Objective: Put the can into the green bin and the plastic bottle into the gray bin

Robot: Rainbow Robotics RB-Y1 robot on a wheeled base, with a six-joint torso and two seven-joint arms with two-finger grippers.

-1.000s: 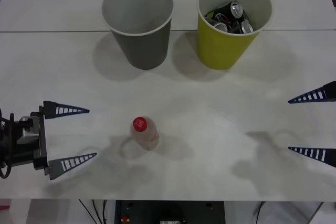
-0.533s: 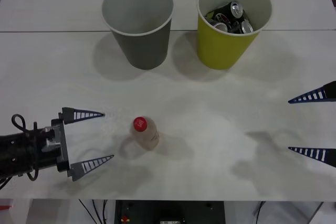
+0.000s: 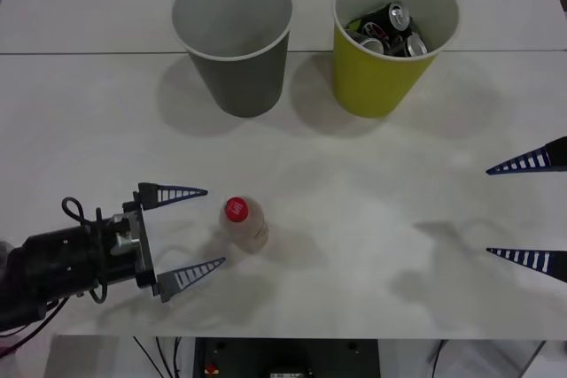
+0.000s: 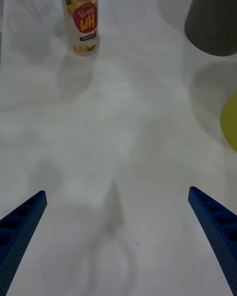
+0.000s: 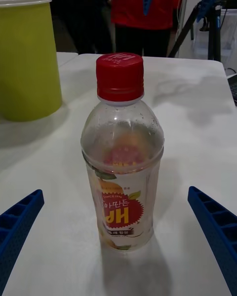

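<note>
The plastic bottle [image 3: 243, 223] [image 5: 122, 153] [image 4: 81, 20] stands upright on the white table, clear with a red cap and a white label. My left gripper [image 3: 205, 228] [image 5: 118, 256] is open just to the bottle's left, its two blue fingers pointing at it with the bottle just ahead of their tips. The gray bin [image 3: 234, 38] [image 4: 213, 17] stands at the back, its inside bare. Beside it the green bin [image 3: 392, 36] [image 5: 25, 59] holds several cans [image 3: 387, 29]. My right gripper [image 3: 524, 212] [image 4: 118, 237] hangs open at the table's right edge.
The white table [image 3: 354, 219] has a seam running across behind the bins. People stand beyond the table's far side in the left wrist view. Bare table lies between the bottle and the bins.
My left gripper has moved right across the table toward the bottle, staying open. The bottle, bins and right gripper have not moved.
</note>
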